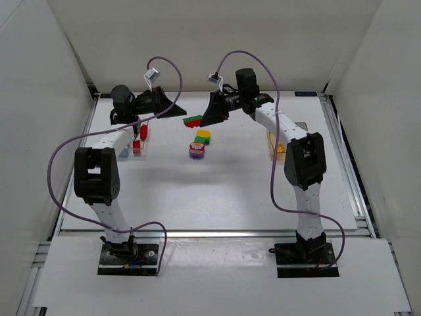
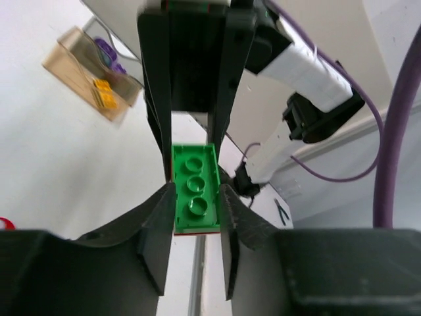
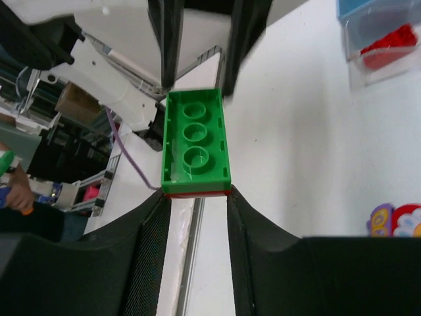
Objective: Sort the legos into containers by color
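Your right fingers (image 3: 148, 253) clamped on one green-on-red lego stack (image 1: 193, 121), held in the air above the surface (image 1: 230, 191), red bricks (image 3: 388, 45) in the clear bin (image 3: 368, 76), yellow bricks (image 2: 102, 93) in the amber bin (image 2: 72, 62).

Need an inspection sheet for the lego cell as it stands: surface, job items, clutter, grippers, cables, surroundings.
Surface: white table, no spills seen.
Job's things: green-on-red stack held in the right gripper; yellow-green stack and purple-red stack loose mid-table; red bricks in the clear bin, blue bin next to it; yellow brick in the amber bin.
Clutter: nothing seen.
Grippers: right gripper shut on the green-on-red stack, left gripper empty near its other end.
Cables: purple cable loops off the left arm and right arm, clear of the bricks.
Surroundings: white enclosure walls, metal rails at the table edge.
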You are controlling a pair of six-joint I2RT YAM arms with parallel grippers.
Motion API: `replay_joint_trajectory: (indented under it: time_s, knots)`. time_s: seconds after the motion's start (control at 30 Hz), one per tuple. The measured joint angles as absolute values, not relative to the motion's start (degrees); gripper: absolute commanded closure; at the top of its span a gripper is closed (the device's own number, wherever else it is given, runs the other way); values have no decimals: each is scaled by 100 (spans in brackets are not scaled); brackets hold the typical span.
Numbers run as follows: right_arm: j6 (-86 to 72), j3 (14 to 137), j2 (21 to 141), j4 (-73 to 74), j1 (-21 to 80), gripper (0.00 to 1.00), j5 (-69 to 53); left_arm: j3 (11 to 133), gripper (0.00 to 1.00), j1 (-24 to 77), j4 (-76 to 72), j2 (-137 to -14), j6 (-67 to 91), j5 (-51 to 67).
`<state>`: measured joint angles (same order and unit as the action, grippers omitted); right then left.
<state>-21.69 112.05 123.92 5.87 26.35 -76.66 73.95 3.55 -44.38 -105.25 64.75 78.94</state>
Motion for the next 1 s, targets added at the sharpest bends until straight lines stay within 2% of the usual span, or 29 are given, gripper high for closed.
replay_joint_trajectory:
  time_s: [0.3,0.37,0.47,0.53,0.63,0.83,1.0]
  knots:
    - [-1302,10969,12315,1535,2475,100,-7710,7736,90,-187,-4504,-10547,6407,7592]
    - [-1253,10969,12315,1570,2449,100,-7710,7734,76,-213,-4512,-10547,6388,7575]
    - [-1151,10973,12315,1667,2453,100,-7708,7719,46,-150,-4412,-10547,6355,7603]
    - [-974,11059,12315,1861,2477,100,-7697,7732,42,-58,-4163,-10545,6165,7690]
    - [-620,11358,12315,2204,2526,100,-7688,8040,41,204,-2735,-10551,5111,7918]
    - [-47,11688,12313,2587,2615,100,-7703,9835,39,740,1592,-10735,1815,8051]
    - [311,11686,12311,2952,2709,100,-7693,10228,41,836,3361,-10761,320,8055]
